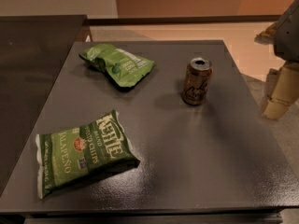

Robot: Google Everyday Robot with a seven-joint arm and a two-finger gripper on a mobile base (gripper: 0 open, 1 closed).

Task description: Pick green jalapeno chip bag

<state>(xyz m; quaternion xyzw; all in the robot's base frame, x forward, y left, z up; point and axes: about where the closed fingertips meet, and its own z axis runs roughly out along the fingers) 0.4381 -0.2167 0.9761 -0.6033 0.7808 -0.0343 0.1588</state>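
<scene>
Gripper (280, 93) hangs at far right, beyond the edge of the table (196, 162), touching nothing; whether open or closed I cannot tell. The green jalapeno chip bag (84, 150) lies flat at lower left, apart from the second green bag (119, 64) and the can (197, 80), so I'd judge it free to grasp.

The gripper (279, 94) sits at three o'clock, by the right edge — pale cream, blocky segments with squared ends. Above it, near two o'clock, curves a smooth, rounded grey-white arm shell (289, 31).
</scene>
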